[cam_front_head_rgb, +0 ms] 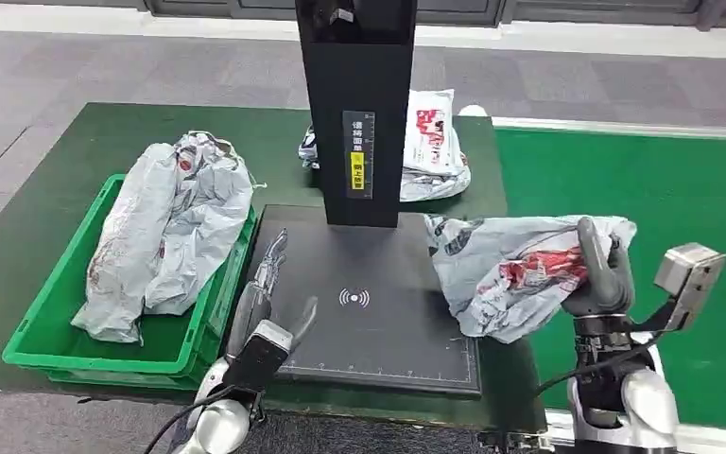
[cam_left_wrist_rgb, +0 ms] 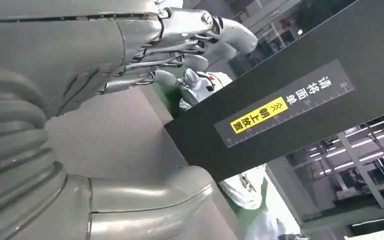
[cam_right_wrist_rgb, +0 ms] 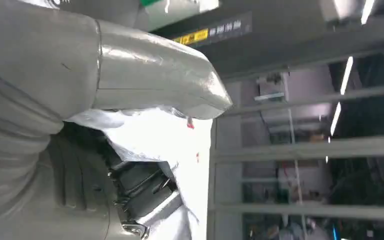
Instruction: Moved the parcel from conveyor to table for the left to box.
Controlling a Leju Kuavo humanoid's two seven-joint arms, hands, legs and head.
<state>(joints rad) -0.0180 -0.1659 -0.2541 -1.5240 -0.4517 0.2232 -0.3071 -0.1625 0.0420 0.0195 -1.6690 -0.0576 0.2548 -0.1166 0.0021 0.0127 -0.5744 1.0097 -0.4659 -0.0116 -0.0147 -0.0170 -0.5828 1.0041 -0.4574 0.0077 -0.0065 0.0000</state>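
A crumpled grey parcel bag with red print (cam_front_head_rgb: 515, 265) hangs at the right edge of the black scanner plate (cam_front_head_rgb: 364, 312), held by my right hand (cam_front_head_rgb: 597, 270), whose thumb (cam_right_wrist_rgb: 160, 75) lies over the white plastic (cam_right_wrist_rgb: 165, 140). My left hand (cam_front_head_rgb: 269, 288) hovers open over the plate's left edge, fingers (cam_left_wrist_rgb: 180, 35) stretched out flat. The green box (cam_front_head_rgb: 57, 331) at the left holds a large grey parcel (cam_front_head_rgb: 170, 227). Another parcel (cam_front_head_rgb: 435, 142) lies behind the scanner post.
The black scanner post (cam_front_head_rgb: 356, 104) with a yellow label (cam_left_wrist_rgb: 257, 115) rises from the plate's far side. The green conveyor belt (cam_front_head_rgb: 662, 189) runs on the right. The dark green table mat (cam_front_head_rgb: 76, 161) surrounds the box.
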